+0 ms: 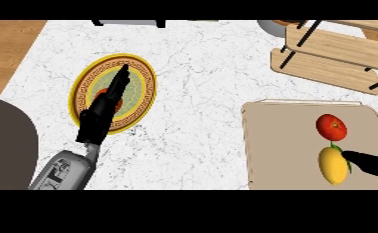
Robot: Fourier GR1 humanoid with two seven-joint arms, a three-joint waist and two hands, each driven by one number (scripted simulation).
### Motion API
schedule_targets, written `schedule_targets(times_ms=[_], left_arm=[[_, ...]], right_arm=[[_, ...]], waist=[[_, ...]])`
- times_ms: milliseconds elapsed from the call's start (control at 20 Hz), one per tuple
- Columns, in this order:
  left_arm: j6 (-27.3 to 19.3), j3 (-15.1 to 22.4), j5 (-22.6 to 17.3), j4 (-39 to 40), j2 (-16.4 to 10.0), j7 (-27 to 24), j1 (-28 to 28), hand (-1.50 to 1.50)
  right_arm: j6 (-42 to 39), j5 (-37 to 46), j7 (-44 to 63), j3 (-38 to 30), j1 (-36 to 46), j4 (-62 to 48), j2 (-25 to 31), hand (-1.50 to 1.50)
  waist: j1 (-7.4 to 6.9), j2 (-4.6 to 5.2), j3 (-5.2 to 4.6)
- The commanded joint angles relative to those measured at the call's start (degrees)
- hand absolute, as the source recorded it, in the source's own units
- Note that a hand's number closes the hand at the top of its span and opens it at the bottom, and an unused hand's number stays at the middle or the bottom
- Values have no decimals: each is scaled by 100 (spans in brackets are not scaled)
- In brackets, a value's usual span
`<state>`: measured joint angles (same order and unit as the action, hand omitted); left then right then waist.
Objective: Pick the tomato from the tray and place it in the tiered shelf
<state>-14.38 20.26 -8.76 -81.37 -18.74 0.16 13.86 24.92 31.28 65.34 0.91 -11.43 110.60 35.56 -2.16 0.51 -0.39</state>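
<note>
Seemingly the reach: tomato (pixel 331 127) untouched on the tray (pixel 280 144).
The right robot hand (pixel 363 162), lower right, grip unreadable, must next curl round it.

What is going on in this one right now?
The round red tomato lies on the flat beige tray, next to an oval yellow fruit. The right robot hand shows at the tray's right edge beside that fruit, not on the tomato. The left robot hand lies open over the round yellow-rimmed patterned plate. The light wooden tiered shelf stands behind the tray.
</note>
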Motion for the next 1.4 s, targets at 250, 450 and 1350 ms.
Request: schedule_targets(times_ms=[250,450,1350], left_arm=[[15,-105,55,-54,91,124,15,0],[240,-231,-3,22,-55,-208,-264,0],[232,-485,224,-112,54,-51,-312,0]], right_arm=[[-1263,1155,1984,312,1615,-82,-545,-150],[-1481,1527,1989,274,1813,-382,-866,-150],[-1815,2581,1100,-432,2062,-1082,-2380,-150]], waist=[[70,-35,21],[102,-47,23],[216,-61,38]])
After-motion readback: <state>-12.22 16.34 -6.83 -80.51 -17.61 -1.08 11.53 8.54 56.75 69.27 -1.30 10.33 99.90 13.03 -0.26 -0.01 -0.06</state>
